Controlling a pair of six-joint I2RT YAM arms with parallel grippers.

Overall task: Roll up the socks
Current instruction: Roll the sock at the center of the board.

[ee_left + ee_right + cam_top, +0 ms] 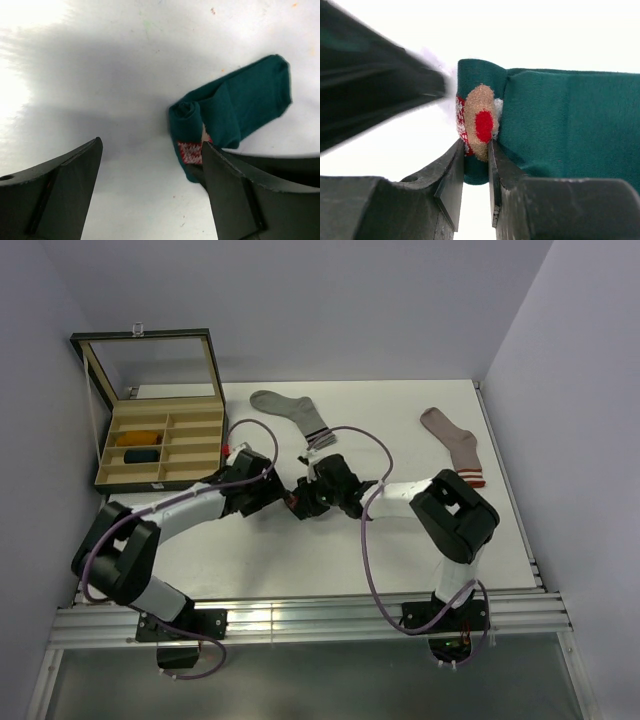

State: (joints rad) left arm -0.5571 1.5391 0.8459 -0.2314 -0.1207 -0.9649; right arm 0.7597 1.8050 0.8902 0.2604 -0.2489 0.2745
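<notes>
On the tabletop [125, 75], right gripper [476, 150] jaws pinching the dark teal sock [560, 120] at its rolled end, left gripper [151, 145] jaws spread wide just beside.

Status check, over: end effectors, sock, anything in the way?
Left end effector open, holding nothing. Right end effector shut on teal sock, partly rolled. Grey sock lies just beyond.

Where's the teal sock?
In the right wrist view, the teal sock, partly rolled, is pinched in the right end effector, mid-table beside the left end effector.
</notes>
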